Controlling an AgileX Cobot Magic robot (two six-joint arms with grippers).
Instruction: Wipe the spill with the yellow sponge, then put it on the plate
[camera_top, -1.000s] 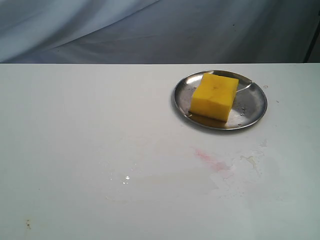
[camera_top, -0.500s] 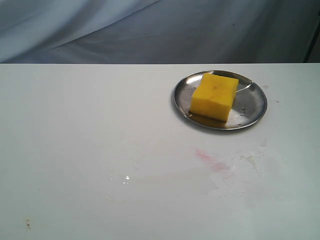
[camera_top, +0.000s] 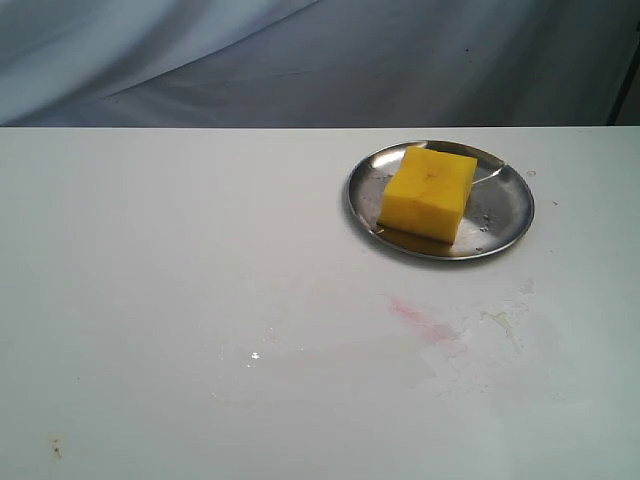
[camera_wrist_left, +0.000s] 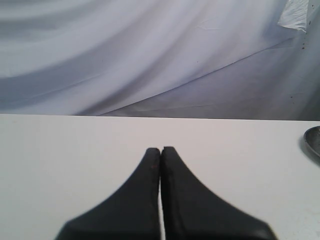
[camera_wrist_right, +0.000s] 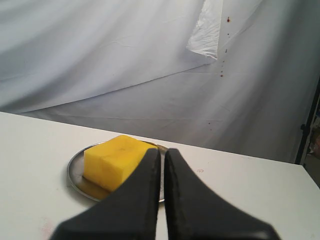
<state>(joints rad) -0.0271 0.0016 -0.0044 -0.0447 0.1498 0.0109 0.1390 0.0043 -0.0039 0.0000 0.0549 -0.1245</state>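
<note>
The yellow sponge (camera_top: 430, 192) rests flat on the steel plate (camera_top: 507, 215) at the back right of the white table. No amber-brown spill shows; only faint wet streaks (camera_top: 500, 320) and tiny droplets (camera_top: 254, 355) mark the tabletop. Neither gripper appears in the exterior view. In the right wrist view my right gripper (camera_wrist_right: 162, 152) is shut and empty, held back from the sponge (camera_wrist_right: 112, 160) and the plate (camera_wrist_right: 75, 172). My left gripper (camera_wrist_left: 161, 150) is shut on nothing above bare table, with the plate's rim (camera_wrist_left: 314, 140) at the frame edge.
A faint pink smear (camera_top: 425, 322) lies in front of the plate. A tiny dark speck (camera_top: 55, 446) sits near the front left corner. A grey-white cloth backdrop (camera_top: 300, 60) hangs behind the table's far edge.
</note>
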